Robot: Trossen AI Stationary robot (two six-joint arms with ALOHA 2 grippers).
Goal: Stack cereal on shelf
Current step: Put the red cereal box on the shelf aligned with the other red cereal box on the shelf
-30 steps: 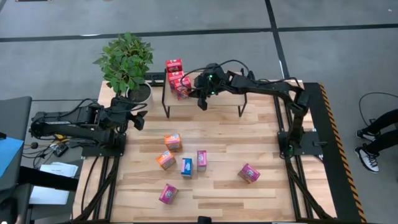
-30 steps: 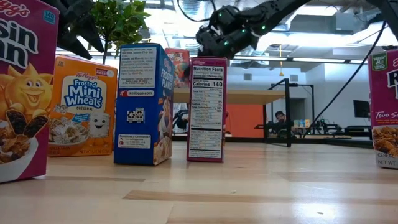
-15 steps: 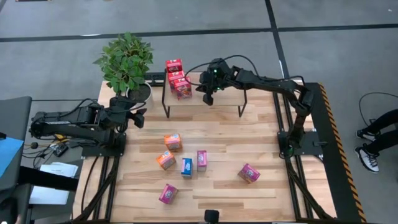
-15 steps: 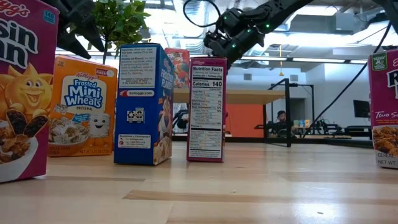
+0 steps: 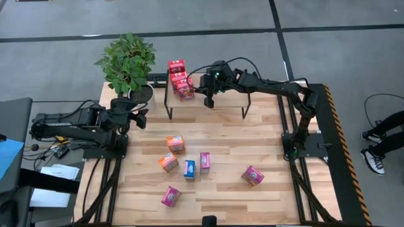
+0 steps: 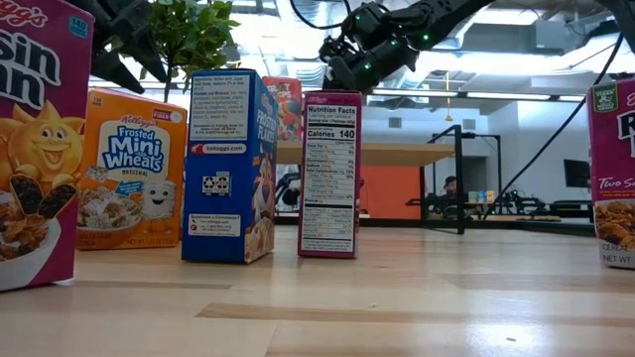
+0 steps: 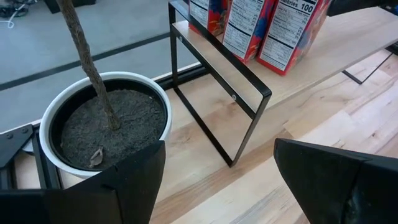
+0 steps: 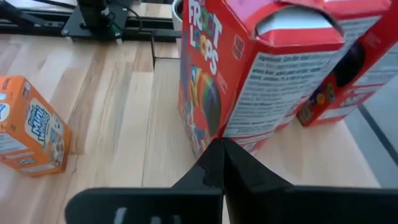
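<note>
Three red cereal boxes [image 5: 179, 78] stand in a row on the left end of the light-wood shelf [image 5: 230, 101]. My right gripper [image 5: 207, 102] is shut, just right of the nearest red box [image 8: 249, 68], with its tips [image 8: 221, 149] at that box's lower corner. Orange boxes [image 5: 175, 144], a blue box [image 5: 189, 169] and magenta boxes [image 5: 204, 162] stand on the tabletop below the shelf. My left gripper [image 5: 140, 118] is open and empty beside the plant pot [image 7: 106, 118], left of the shelf's black leg [image 7: 217, 106]. My right gripper's shut fingertips point slantwise down from the table's right at the nearest red box's lower corner [image 8: 205, 144], where the box stands on the shelf board. I cannot tell whether they touch it.
A potted plant [image 5: 128, 63] stands at the table's far left, beside the shelf. More magenta boxes lie at the near side [image 5: 170, 196] and right of the middle [image 5: 252, 175]. The shelf's right half is bare wood. In the low view the boxes [image 6: 228, 169] stand upright.
My right gripper, shut throughout, has drawn a little toward the table's right, away from the red boxes, then come back toward them. The boxes have kept their places.
</note>
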